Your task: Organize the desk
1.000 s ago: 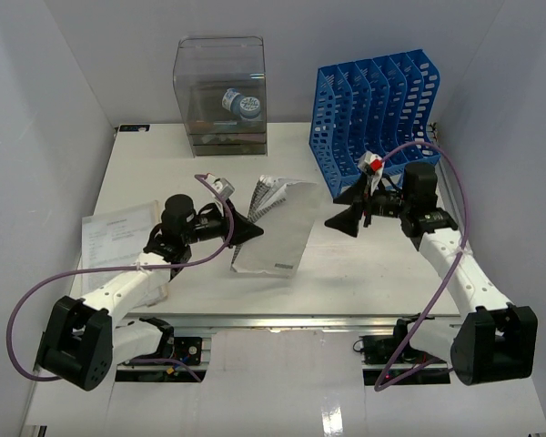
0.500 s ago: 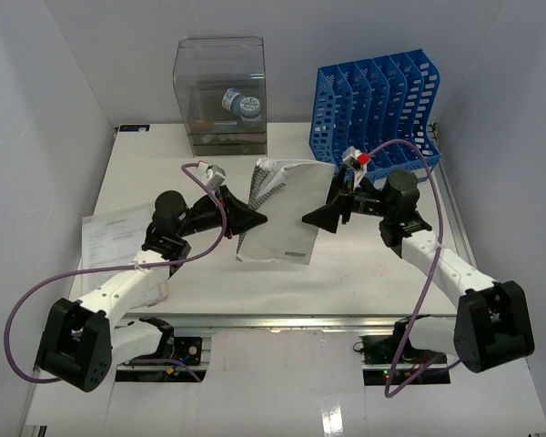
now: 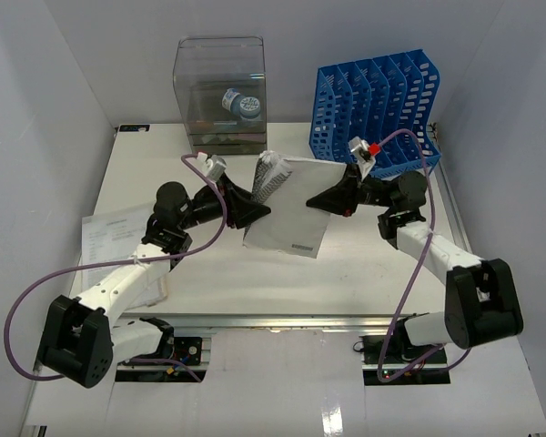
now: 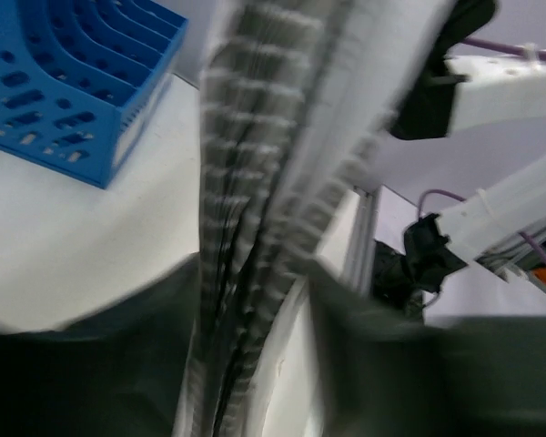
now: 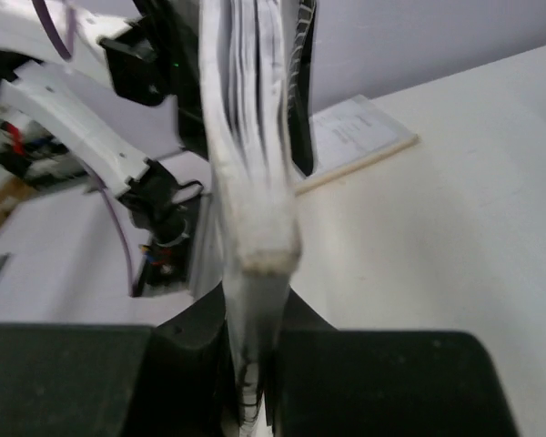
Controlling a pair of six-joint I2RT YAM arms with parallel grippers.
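**Booklet over desk, two grippers**

Right gripper (image 3: 326, 202) is clamping tight on the right edge of a booklet (image 3: 296, 214). Left gripper (image 3: 255, 211) is straddling its fanned left edge; whether it is gripping cannot be told. Desk (image 3: 364, 273) is lying beneath both grippers, its long axis running from one gripper's side across to the other's.

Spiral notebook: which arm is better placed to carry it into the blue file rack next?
Right. The right hand is shut on the spiral notebook at its edge nearest the blue file rack, which stands just beyond that arm. The left hand is at the fanned page side, farther from the rack.
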